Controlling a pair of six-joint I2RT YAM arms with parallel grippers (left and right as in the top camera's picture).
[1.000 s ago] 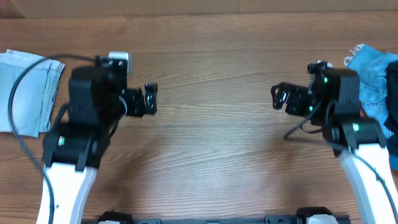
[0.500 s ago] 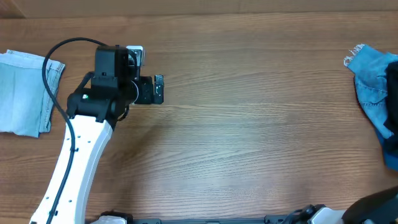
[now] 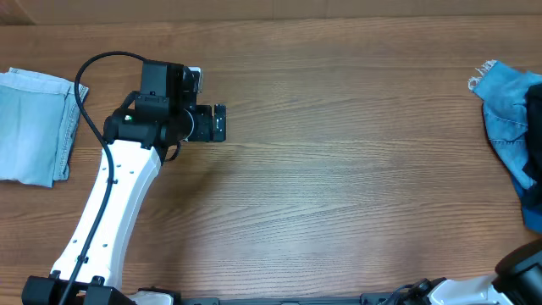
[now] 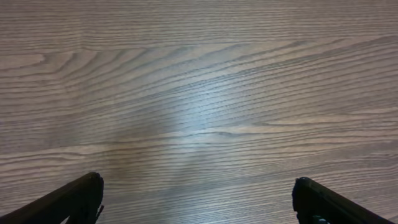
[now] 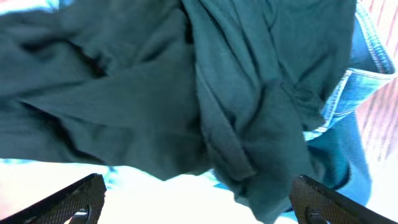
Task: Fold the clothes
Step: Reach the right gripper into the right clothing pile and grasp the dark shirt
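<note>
The dark navy garment [image 5: 186, 87] lies crumpled straight beneath the right tool [image 5: 199, 208]. That tool's two fingers stand wide apart at the lower corners of the wrist view with nothing between them, so it is open and empty. The cloth is thin, matte and soft, thrown into loose ridges. Its heaviest fold runs from 12 o'clock toward 5 o'clock in that view, and no hem or corner can be picked out with confidence. A brighter blue denim piece [image 5: 357, 74], stiffer and with a stitched seam, shows from under it at 3 o'clock. From overhead this heap sits at the 3 o'clock edge of the table [image 3: 339, 195], partly out of frame, and the right tool is outside that view. The left tool [image 3: 218, 124], likewise spread open over bare wood grain, sits near 10 o'clock, and the heap lies well apart from it toward 3 o'clock. A pale blue denim piece [image 3: 34, 127], flat and folded, rests at 9 o'clock. The right arm [image 3: 525, 271] is plainly nearer, so pinching an edge of the navy cloth looks like its job.
</note>
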